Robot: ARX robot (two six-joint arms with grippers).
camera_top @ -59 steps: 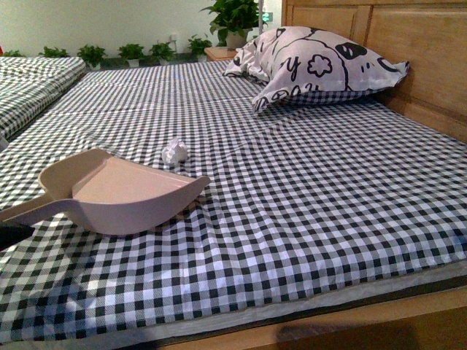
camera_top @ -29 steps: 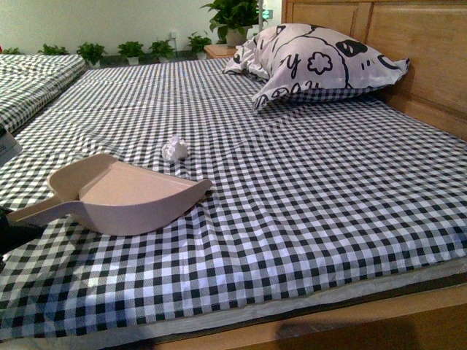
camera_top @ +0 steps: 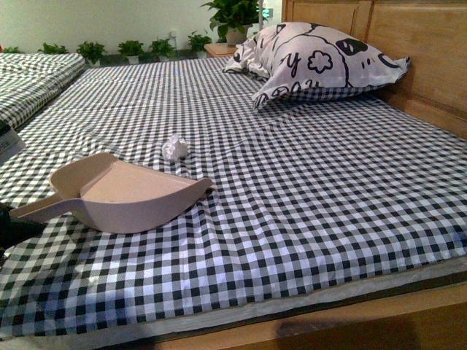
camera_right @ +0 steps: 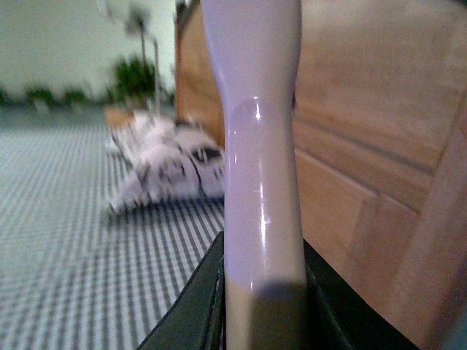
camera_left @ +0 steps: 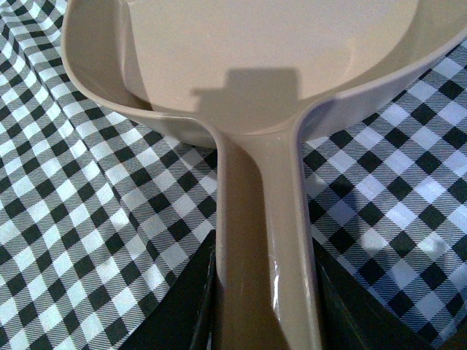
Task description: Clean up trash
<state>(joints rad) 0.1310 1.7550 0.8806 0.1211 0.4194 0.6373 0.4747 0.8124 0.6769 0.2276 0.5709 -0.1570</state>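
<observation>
Open bedsheet [camera_top: 306, 189] between dustpan [camera_top: 124, 193] and trash [camera_top: 174, 147]

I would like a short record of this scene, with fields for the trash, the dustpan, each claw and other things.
Trash: paper ball, on the checked sheet, beyond the dustpan, apart from it
Dustpan: pale pink, empty
Left claw: shut on the dustpan's handle
Right claw: shut on a pale handle
Other: pillow, farther back on the sheet
</observation>
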